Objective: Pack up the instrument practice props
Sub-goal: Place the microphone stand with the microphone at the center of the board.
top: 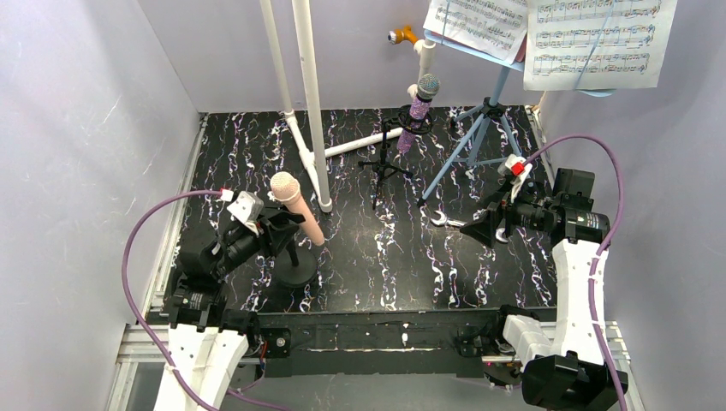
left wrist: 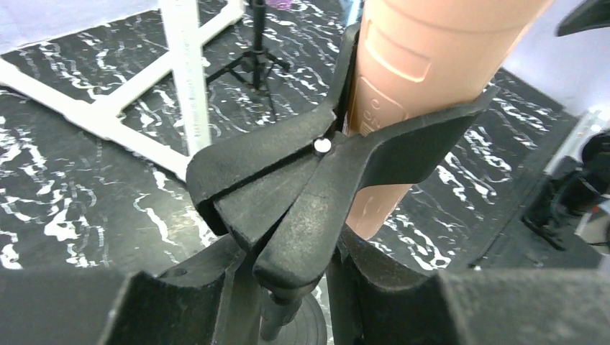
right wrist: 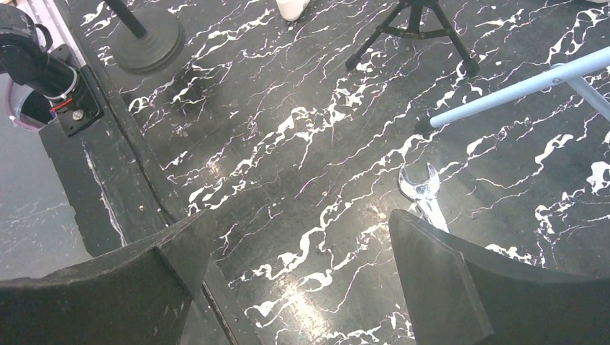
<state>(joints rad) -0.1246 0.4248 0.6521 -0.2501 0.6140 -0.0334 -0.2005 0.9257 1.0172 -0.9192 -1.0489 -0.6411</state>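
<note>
The peach microphone [top: 295, 205] [left wrist: 417, 72] stands tilted in the black clip [left wrist: 316, 194] of the round-base holder [top: 295, 272] at the near left. My left gripper [top: 278, 224] [left wrist: 295, 284] is shut on that clip's handles, just behind the microphone. The purple glitter microphone [top: 418, 116] sits on the black tripod [top: 385, 167] at the back centre. Right of it stands the light-blue music rack [top: 479, 128] with sheet-music pages [top: 599, 43] on top. My right gripper [top: 484, 227] [right wrist: 298, 237] hovers open over bare table, holding nothing.
A silver wrench [top: 441, 221] [right wrist: 423, 190] lies on the table just beside my right gripper. White plastic pipes [top: 310, 103] rise at the back left, with one lying along the floor. Pale walls close in both sides and the back.
</note>
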